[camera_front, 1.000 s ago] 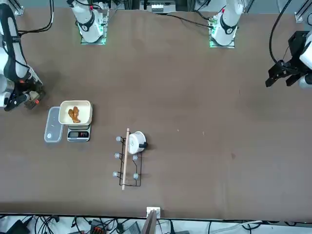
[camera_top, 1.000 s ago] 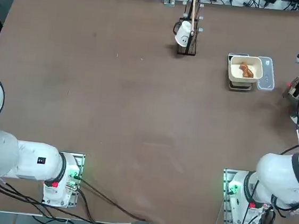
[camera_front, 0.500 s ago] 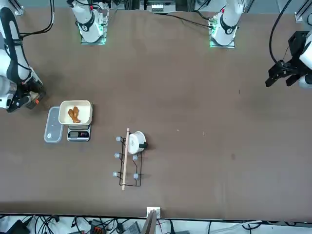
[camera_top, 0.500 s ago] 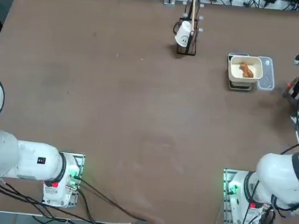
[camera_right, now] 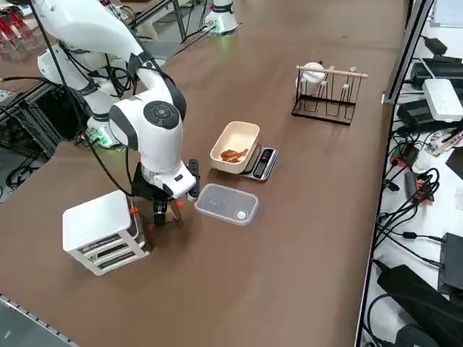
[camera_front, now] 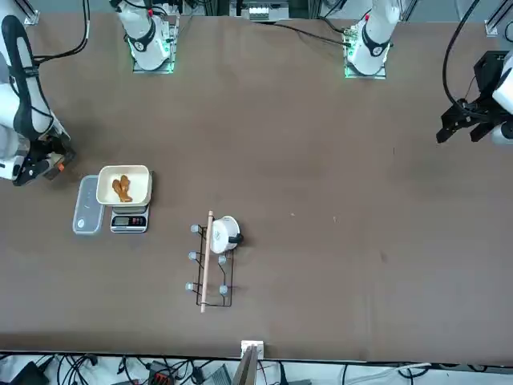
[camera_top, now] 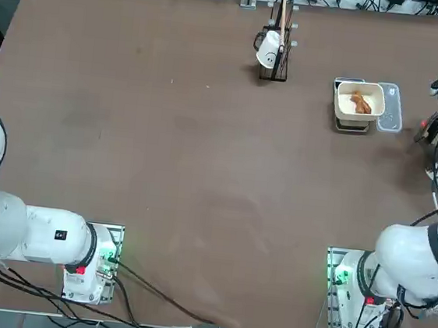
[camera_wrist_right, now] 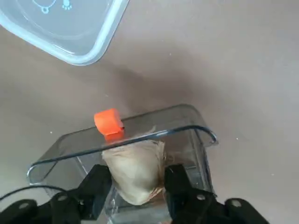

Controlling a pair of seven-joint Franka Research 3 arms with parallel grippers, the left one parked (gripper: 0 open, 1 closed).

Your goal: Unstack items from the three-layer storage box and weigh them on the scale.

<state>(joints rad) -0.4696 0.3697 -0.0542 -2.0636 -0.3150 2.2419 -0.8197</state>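
While the brown bench (camera_right: 304, 217) stretches mostly bare, cables cluttering its edges, the right claw (camera_wrist_right: 135, 186) reaches into the storage box's (camera_right: 101, 231) pulled-out clear drawer (camera_wrist_right: 140, 140), fingers straddling a pale item (camera_wrist_right: 135, 170); firm grip unclear.

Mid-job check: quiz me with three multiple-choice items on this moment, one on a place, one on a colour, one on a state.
1. The cream bowl sits:
A on the scale
B on the rack
C in the clear tray

2. The tab on the open drawer is:
A blue
B orange
C green

3. The right pincer is:
A parked over the rack
B shut on nothing
C around a pale item in the drawer

Answers: 1 A, the scale's display pokes out from under the bowl. 2 B, wrist view shows an orange tab. 3 C, both fingers flank the pale item.
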